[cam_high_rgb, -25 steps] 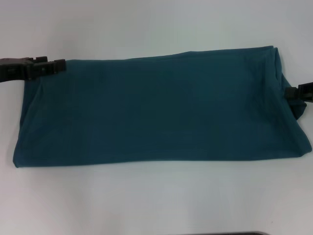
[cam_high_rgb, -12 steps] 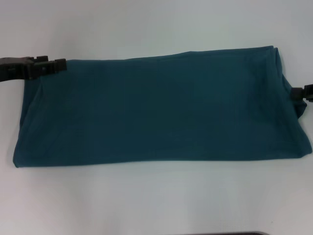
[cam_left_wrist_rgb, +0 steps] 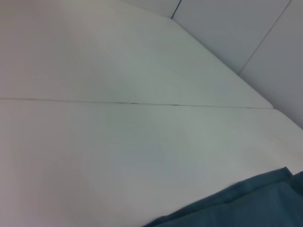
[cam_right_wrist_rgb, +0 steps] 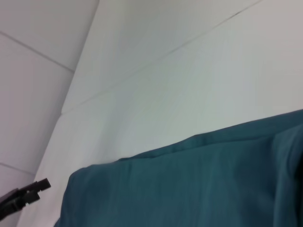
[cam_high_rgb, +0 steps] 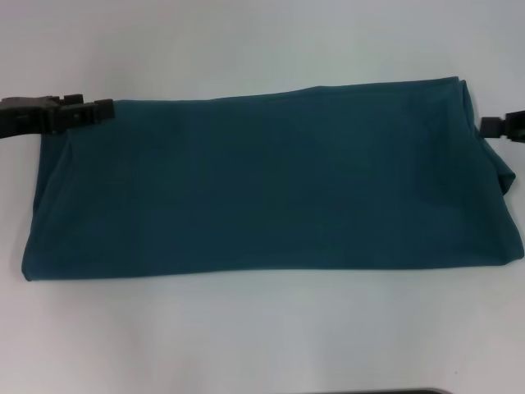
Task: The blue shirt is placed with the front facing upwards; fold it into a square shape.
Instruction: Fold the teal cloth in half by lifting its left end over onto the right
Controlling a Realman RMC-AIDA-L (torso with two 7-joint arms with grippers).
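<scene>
The blue shirt [cam_high_rgb: 271, 180] lies flat on the white table as a long band folded across the head view, plain side up, with no lettering showing. My left gripper [cam_high_rgb: 92, 111] rests at the band's far left corner. In the right wrist view the left gripper [cam_right_wrist_rgb: 37, 190] stands open, a little apart from the shirt [cam_right_wrist_rgb: 189, 184], with nothing between its fingers. My right gripper [cam_high_rgb: 496, 125] hovers at the band's right end, near the far corner, mostly cut off by the picture edge. The left wrist view catches only a strip of the shirt [cam_left_wrist_rgb: 246, 203].
The white table [cam_high_rgb: 262, 41] has a thin seam [cam_left_wrist_rgb: 132, 102] running across it, and pale wall panels [cam_left_wrist_rgb: 246, 33] stand behind it. A dark edge [cam_high_rgb: 385, 391] shows at the very front of the head view.
My right gripper has moved from the middle of the shirt's right end toward its far corner. The left gripper and the shirt have stayed put.
</scene>
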